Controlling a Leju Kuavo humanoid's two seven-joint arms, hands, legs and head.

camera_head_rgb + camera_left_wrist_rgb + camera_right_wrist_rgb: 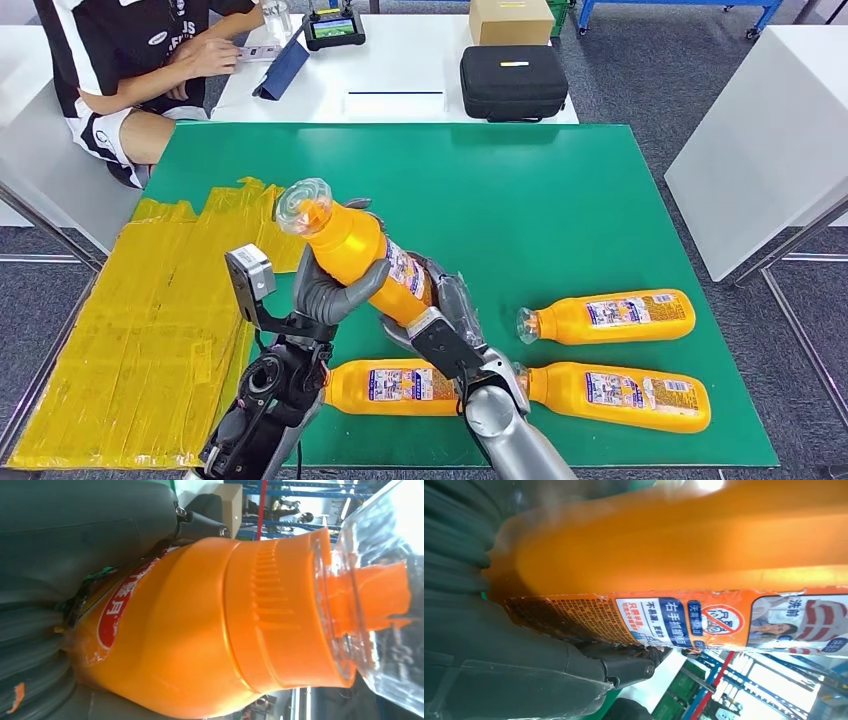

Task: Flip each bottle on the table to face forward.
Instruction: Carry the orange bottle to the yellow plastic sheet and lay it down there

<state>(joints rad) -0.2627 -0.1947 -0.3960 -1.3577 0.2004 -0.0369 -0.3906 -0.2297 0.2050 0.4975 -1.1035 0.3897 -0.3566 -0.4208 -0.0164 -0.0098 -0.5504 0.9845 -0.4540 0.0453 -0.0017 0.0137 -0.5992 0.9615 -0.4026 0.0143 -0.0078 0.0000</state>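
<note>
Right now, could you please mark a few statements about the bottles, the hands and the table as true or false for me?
1. Both hands hold one orange bottle above the table. True: the left hand wraps its middle and the right hand holds its lower part.
2. Five bottles lie on the green table. False: three lie there, one further back, one at the front right and one beneath the hands.
3. The raised bottle has a clear cap. True.
4. The lying bottles point their caps to the right. False: on the two whose caps show, the caps point left.
5. A black case sits on the white table beyond. True.
</note>
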